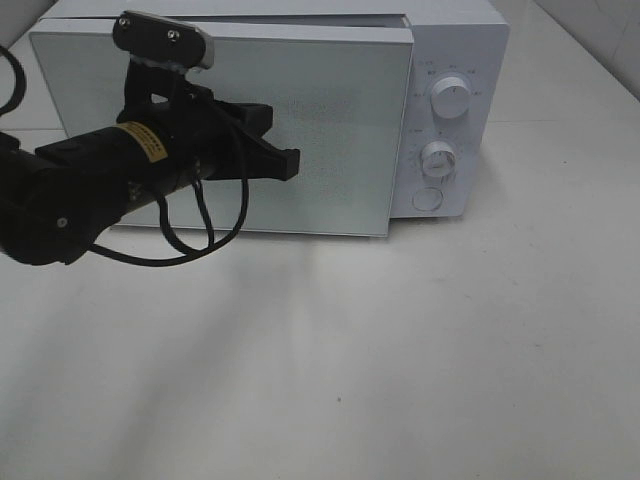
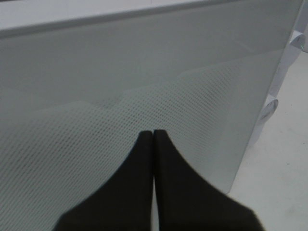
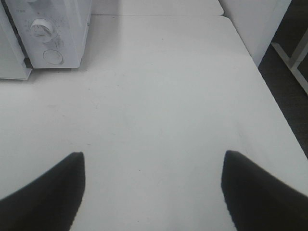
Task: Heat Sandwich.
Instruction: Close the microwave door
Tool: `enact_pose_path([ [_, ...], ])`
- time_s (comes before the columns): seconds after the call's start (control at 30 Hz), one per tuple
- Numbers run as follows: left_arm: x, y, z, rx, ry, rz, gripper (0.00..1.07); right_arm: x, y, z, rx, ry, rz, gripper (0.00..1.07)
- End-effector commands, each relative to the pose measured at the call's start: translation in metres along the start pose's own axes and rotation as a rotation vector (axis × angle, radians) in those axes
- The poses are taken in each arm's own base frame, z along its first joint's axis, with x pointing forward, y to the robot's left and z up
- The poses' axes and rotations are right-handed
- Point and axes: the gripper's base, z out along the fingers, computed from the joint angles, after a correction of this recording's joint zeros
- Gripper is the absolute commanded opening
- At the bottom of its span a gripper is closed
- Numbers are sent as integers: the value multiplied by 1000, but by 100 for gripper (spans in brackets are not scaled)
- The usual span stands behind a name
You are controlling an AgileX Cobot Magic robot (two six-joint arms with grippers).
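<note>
**Exterior high view.** A white box-shaped microwave oven stood at the back of the flat white table. Its grey-white frosted glass door sat slightly proud of the cabinet on the control-panel side. The black left gripper was level with the middle of the door, jaws pressed together. Whether it touched the glass could not be told. The panel carried a white upper dial, a white lower dial and a round white button beneath them.

**Left wrist view.** The left gripper pointed at the dotted mesh area of the door. Its two black fingers met tip to tip with nothing between them.

**Right wrist view.** The right gripper hung over the table, its black fingers spread wide and holding nothing. The microwave oven stood well apart from it, with the lower dial and the round button in sight.

**Task item.** The sandwich showed in none of the three views, so its position could not be told.
</note>
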Motion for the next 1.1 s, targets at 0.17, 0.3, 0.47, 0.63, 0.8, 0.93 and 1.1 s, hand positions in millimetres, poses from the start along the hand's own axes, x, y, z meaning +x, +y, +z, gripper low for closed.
enact_pose_path([
  [0.17, -11, -11, 24, 11, -18, -23, 0, 2, 0, -3, 1, -36, 13, 75],
  [0.3, -16, -14, 35, 12, -28, -32, 0, 2, 0, -3, 1, -36, 13, 75],
  [0.47, -21, -16, 46, 10, -35, -44, 0, 2, 0, -3, 1, -36, 13, 75],
  [0.63, -21, -17, 55, 10, -32, -48, 0, 2, 0, -3, 1, -36, 13, 75],
  [0.8, -24, -17, 64, 7, -46, -56, 0, 2, 0, -3, 1, -36, 13, 75],
  [0.93, -23, -13, 70, -8, -51, -64, 0, 2, 0, -3, 1, -36, 13, 75],
  [1.1, -25, -7, 80, -32, -64, -85, 0, 2, 0, -3, 1, -36, 13, 75],
])
